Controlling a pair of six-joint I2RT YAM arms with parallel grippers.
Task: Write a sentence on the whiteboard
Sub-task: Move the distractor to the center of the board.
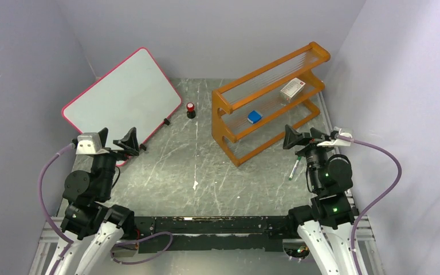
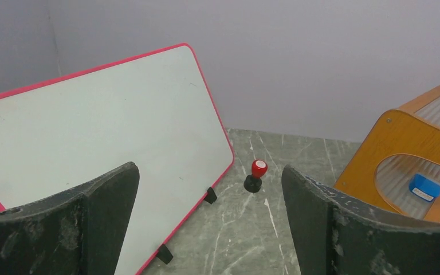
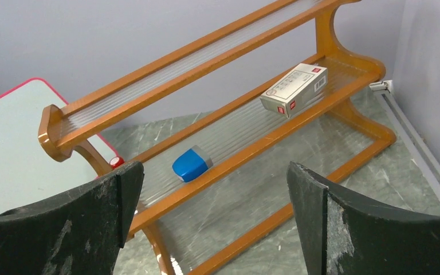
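The whiteboard (image 1: 123, 94), white with a pink-red frame and small black feet, stands tilted at the back left; its surface is blank. It also shows in the left wrist view (image 2: 103, 126) and at the left edge of the right wrist view (image 3: 11, 149). My left gripper (image 1: 116, 138) is open and empty, near the board's front lower corner, and points at it (image 2: 209, 169). My right gripper (image 1: 303, 137) is open and empty, facing the orange shelf (image 3: 215, 166). A slim marker pen (image 1: 294, 168) lies on the table just below the right gripper.
An orange wooden shelf (image 1: 269, 103) stands at the back right, holding a blue eraser (image 1: 255, 116) and a white box (image 1: 293, 88). A small red-topped black knob (image 1: 191, 110) stands between board and shelf. Grey walls close in on three sides.
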